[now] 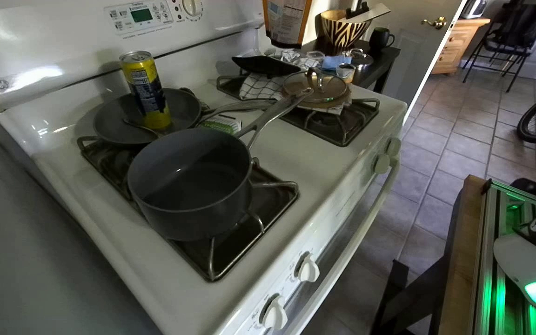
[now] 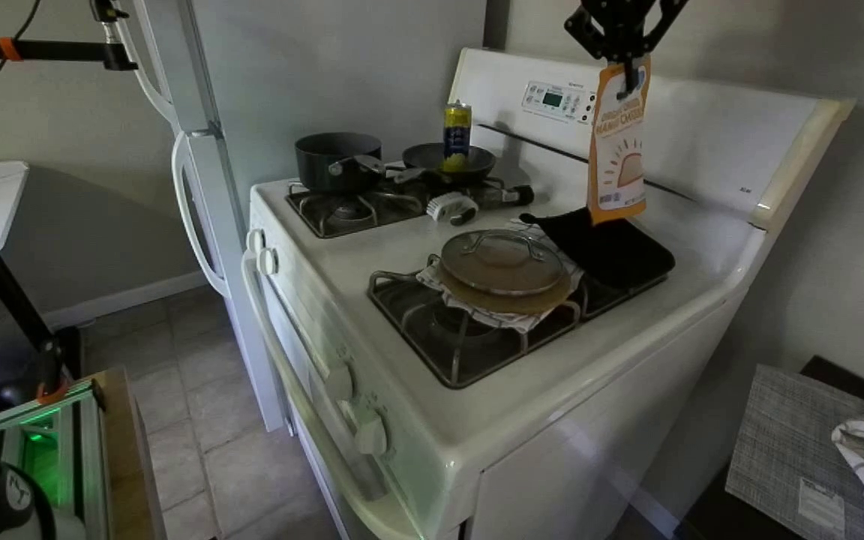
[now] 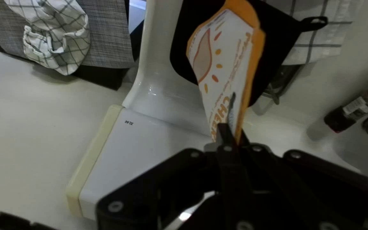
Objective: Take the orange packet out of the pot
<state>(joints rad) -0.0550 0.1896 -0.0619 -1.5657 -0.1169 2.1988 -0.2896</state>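
Flat orange-white pouch (image 2: 618, 150): above white stove (image 2: 387, 251)
Black 2-finger gripper (image 2: 628, 79): jaws closed on pouch
Round dark-grey saucepan (image 1: 189, 225): on stove

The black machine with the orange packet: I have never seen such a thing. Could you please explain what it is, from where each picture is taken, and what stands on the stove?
It is a robot arm, mostly outside the pictures; the black part is its gripping tool. Two pictures come from cameras standing away from the robot, seeing the gas stove from different places. The third comes from a camera on its wrist, so the tool itself fills the bottom. On the stove you see a dark grey saucepan, and a frying pan with a yellow drink can standing in it. A glass lid and a black pot holder are there too. The tool pinches the upper end of the orange mango packet, which hangs in the air above the stove.
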